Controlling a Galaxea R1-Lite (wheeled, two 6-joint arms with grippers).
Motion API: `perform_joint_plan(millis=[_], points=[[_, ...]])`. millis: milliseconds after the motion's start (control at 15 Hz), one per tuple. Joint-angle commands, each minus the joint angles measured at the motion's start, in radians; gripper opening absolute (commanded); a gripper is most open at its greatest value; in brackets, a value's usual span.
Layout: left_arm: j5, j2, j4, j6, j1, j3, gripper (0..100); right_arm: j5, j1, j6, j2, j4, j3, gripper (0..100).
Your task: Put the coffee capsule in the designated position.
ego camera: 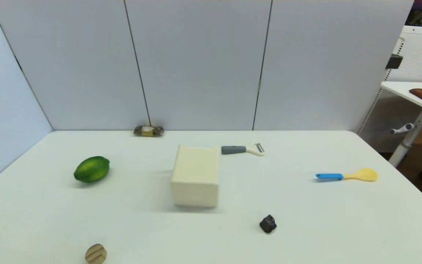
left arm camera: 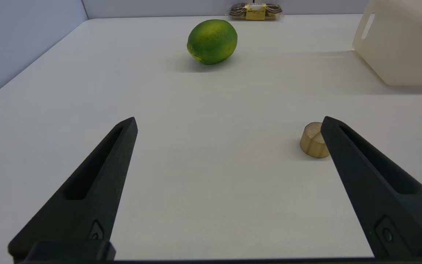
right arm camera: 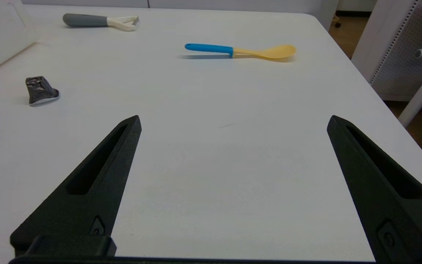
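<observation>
Left gripper (left arm camera: 229,123): my fingers stood spread wide with nothing between them, low over the near left part of the white table (ego camera: 343,220); out of the head view.
Right gripper (right arm camera: 234,121): my fingers were spread just as wide and empty, low over the near right part of the table; also out of the head view.
Coffee capsule (ego camera: 268,223): it lay on the bare table ahead of my right gripper and off to its left side, apart from both fingers; in my right wrist view it showed as a small dark crumpled piece (right arm camera: 40,90) with a pale rim against the table.
Cream box (ego camera: 196,176): it stood beyond the capsule and further left of my right gripper, near but not touching the capsule; my left gripper saw it ahead on its right side.
Peeler (ego camera: 243,149): it lay past the box's far right corner, far ahead of my right gripper.
Spoon (ego camera: 346,176): blue handle, yellow bowl, well ahead of my right gripper, between its fingertips' lines.
Tan disc (left arm camera: 313,140): it sat just by my left gripper's right fingertip, partly hidden behind it; whether they touched I could not tell.
Lime (left arm camera: 212,41): well ahead of my left gripper.
Wrapped piece (ego camera: 148,131): at the table's far edge against the wall.
</observation>
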Motion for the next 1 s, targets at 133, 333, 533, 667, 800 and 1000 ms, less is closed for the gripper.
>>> perform_joint_plan(millis=[133,333,533,667,800,1000], points=[[0.008,0.000,-0.001,-0.050,0.000,0.000,100,0.000,0.000,-0.001,0.001,0.000,0.000,100],[0.008,0.000,-0.006,-0.055,0.000,0.000,100,0.000,0.000,-0.001,0.001,0.000,0.000,100],[0.003,0.137,-0.015,-0.056,0.000,-0.081,100,0.000,0.000,-0.001,0.001,0.000,0.000,100],[-0.030,0.322,-0.069,-0.018,-0.006,-0.199,100,0.000,0.000,-0.001,0.001,0.000,0.000,100],[-0.125,0.520,-0.159,0.042,-0.081,-0.301,100,0.000,0.000,-0.001,0.001,0.000,0.000,100],[-0.231,0.781,-0.227,0.152,-0.227,-0.433,100,0.000,0.000,-0.001,0.001,0.000,0.000,100]])
